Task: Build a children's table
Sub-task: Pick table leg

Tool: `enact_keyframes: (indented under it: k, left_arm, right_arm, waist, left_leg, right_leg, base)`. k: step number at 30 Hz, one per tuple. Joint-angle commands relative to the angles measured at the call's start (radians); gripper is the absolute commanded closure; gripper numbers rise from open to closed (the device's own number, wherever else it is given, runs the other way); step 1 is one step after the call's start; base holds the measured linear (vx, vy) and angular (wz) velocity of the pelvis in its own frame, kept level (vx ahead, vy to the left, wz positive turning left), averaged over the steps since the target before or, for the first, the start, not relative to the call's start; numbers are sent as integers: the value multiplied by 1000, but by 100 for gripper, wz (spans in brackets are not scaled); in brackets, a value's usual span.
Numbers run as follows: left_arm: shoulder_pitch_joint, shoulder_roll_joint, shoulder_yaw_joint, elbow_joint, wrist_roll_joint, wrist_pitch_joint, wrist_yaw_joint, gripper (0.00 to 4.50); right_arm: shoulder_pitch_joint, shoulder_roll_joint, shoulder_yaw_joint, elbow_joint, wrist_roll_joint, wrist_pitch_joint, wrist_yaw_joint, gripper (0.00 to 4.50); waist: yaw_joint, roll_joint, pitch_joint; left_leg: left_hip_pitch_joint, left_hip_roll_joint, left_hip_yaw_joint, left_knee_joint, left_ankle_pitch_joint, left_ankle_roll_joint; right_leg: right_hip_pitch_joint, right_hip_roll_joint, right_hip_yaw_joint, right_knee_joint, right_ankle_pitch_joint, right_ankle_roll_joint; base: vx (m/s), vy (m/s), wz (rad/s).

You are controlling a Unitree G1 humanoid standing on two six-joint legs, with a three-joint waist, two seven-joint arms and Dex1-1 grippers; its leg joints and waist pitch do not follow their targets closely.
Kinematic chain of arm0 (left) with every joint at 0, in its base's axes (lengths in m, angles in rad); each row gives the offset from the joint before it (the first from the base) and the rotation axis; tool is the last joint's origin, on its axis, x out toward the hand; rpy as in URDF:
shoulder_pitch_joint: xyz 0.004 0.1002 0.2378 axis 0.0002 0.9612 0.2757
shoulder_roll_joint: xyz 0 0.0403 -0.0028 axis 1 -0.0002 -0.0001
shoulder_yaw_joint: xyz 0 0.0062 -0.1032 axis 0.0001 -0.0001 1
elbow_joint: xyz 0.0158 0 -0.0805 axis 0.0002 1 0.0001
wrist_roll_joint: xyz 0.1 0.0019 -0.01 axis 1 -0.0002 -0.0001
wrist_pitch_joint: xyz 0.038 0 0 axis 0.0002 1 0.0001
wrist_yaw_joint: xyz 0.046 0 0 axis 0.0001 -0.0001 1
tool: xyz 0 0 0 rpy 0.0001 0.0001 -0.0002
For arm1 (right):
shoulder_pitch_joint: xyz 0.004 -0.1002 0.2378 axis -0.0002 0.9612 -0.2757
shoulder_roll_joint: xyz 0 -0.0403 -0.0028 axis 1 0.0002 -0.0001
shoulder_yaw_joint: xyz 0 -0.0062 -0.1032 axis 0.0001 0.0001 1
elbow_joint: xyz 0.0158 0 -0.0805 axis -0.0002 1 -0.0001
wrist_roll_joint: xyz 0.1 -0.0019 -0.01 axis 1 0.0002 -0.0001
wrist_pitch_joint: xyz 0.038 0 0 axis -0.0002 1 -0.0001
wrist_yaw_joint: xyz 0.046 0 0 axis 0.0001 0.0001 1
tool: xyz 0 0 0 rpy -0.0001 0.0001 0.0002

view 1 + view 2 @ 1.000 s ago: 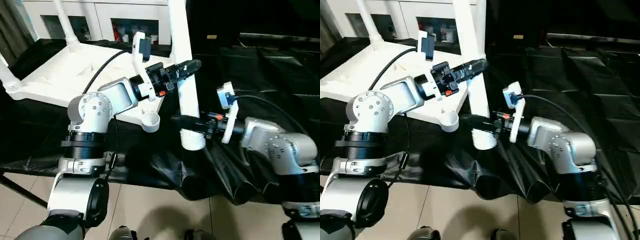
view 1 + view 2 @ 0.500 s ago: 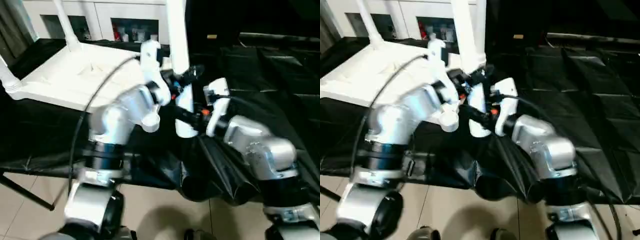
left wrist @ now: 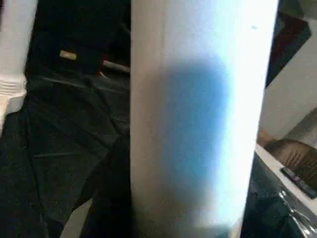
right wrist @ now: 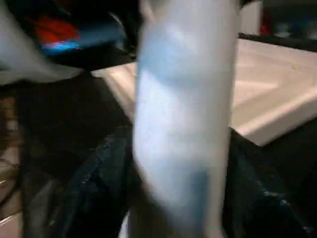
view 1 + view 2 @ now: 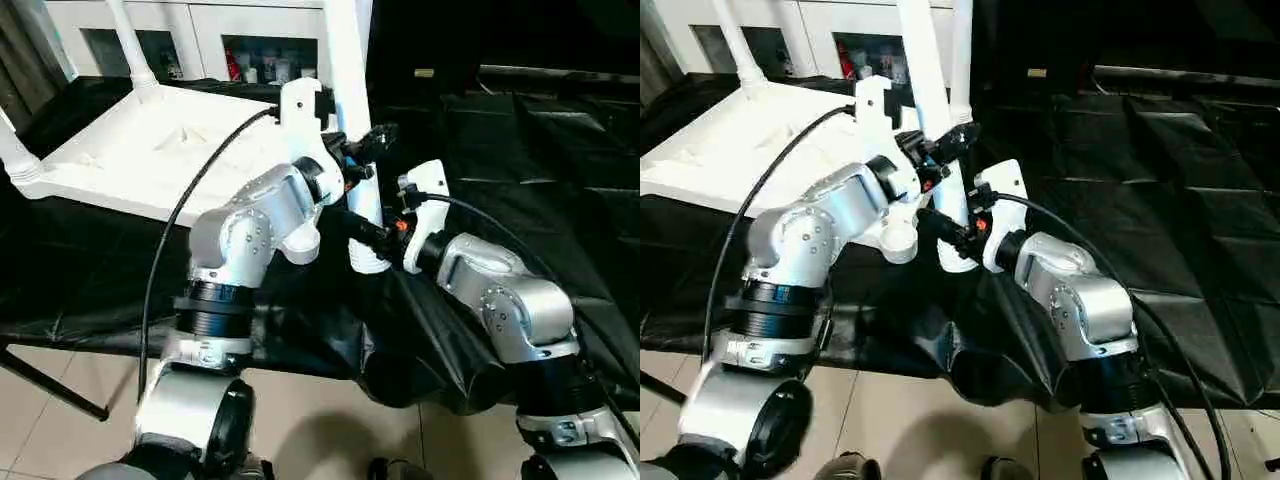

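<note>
The children's table top (image 5: 150,150) lies upside down on the black cloth, white, with an open corner socket (image 5: 300,245) at its near right. Fitted legs rise at the far left (image 5: 12,150), at the back (image 5: 128,45) and at the far right corner (image 5: 962,40). A loose white leg (image 5: 345,90) stands upright just right of that socket, its wide end (image 5: 366,262) low over the cloth. My left gripper (image 5: 368,140) is shut on its middle. My right gripper (image 5: 362,232) is shut on its lower part. The leg (image 3: 198,124) runs close along both wrist views (image 4: 183,124).
Black cloth (image 5: 520,150) covers the work surface and hangs in folds (image 5: 400,340) over the front edge. White cabinets (image 5: 200,40) stand behind. Tiled floor (image 5: 60,440) lies below, with a thin black stand leg (image 5: 50,385) at the lower left.
Both arms swung inward and carried the leg a little left, closer to the open corner socket. My left elbow moved right and my right forearm moved left.
</note>
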Motion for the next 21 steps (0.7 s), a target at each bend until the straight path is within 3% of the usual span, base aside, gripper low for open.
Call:
enact_keyframes:
  k: [1, 5, 7, 13, 14, 17, 19, 21]
  left_arm:
    - [-12, 20, -32, -32, -9, 25, -63, 261]
    - [-18, 50, -71, -38, -18, 45, -151, 262]
    - [-21, 61, -84, -41, -26, 54, -187, 262]
    - [-22, 51, -95, -72, -64, 85, -233, 262]
    - [-22, 48, -96, -74, -64, 86, -235, 262]
    - [-22, 41, -93, -73, -63, 78, -231, 262]
    - [-26, 37, -84, -67, -68, 80, -230, 262]
    - [-30, 38, -86, -70, -69, 82, -244, 262]
  right_arm:
    - [-3, -21, -24, -21, 25, 1, 49, 160]
    - [-16, -73, -35, -5, 59, 38, 132, 138]
    - [-24, -92, -46, 1, 82, 57, 166, 137]
    - [-26, -136, -20, 17, 82, 76, 220, 137]
    - [-25, -137, -17, 22, 80, 78, 221, 172]
    - [-16, -138, -7, 27, 80, 93, 229, 175]
    - [-13, -140, -4, 26, 84, 100, 234, 212]
    - [-13, -144, -2, 29, 89, 113, 238, 217]
  waist:
    - [4, -12, -106]
    - [9, -7, -110]
    - [13, -6, -111]
    - [12, -6, -109]
    - [11, -8, -109]
    - [10, -7, -109]
    - [10, -3, -109]
    - [9, -9, -108]
  left_leg:
    - [12, -10, 9, -63, -117, 42]
    - [17, -7, 10, -60, -113, 47]
    - [13, -7, 9, -59, -110, 47]
    - [11, -8, 10, -58, -133, 40]
    - [11, -8, 10, -58, -134, 38]
    - [11, -9, 9, -58, -140, 35]
    - [12, -9, 8, -58, -144, 32]
    - [12, -10, 9, -59, -151, 30]
  right_leg:
    - [77, -36, 12, -66, -251, -165]
    - [76, -36, 12, -62, -220, -199]
    - [79, -37, 12, -59, -201, -211]
    - [81, -39, 11, -63, -246, -208]
    - [80, -38, 11, -63, -255, -203]
    - [79, -37, 10, -68, -285, -192]
    - [78, -36, 9, -68, -296, -186]
    - [79, -35, 8, -71, -311, -181]
  base:
    - [0, 0, 0]
    - [0, 0, 0]
    - [0, 0, 0]
    - [0, 0, 0]
    - [0, 0, 0]
    - [0, 0, 0]
    - [0, 0, 0]
    - [0, 0, 0]
